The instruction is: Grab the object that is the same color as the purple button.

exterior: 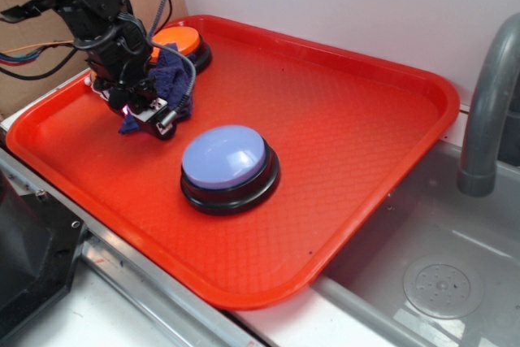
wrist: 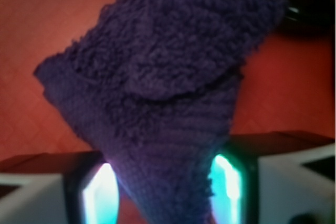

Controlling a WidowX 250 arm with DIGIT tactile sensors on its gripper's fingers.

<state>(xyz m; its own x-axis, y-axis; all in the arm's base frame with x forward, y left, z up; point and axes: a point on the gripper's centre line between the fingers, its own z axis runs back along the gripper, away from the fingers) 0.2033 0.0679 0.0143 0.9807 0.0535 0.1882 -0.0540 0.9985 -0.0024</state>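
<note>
The robot's black gripper (exterior: 150,115) is down at the back left of the flat red plastic tray (exterior: 366,119), and its two fingers (wrist: 97,195) are closed on the small dark purple-blue knitted cloth (wrist: 168,77). In the wrist view the narrow end of the cloth sits pinched between the glowing finger pads, and the wider fuzzy part hangs out in front over the red floor. From the side view I cannot tell if the cloth is lifted or touching the tray. It sits just beside the round orange dome button on a black base (exterior: 180,41). The big round lavender-purple dome button on a black base (exterior: 227,164) sits near the middle of the tray, a little apart from the gripper. The cloth is the pick because its color goes with that purple button. The grab looks done, I think, and a lift would show it holds.
</note>
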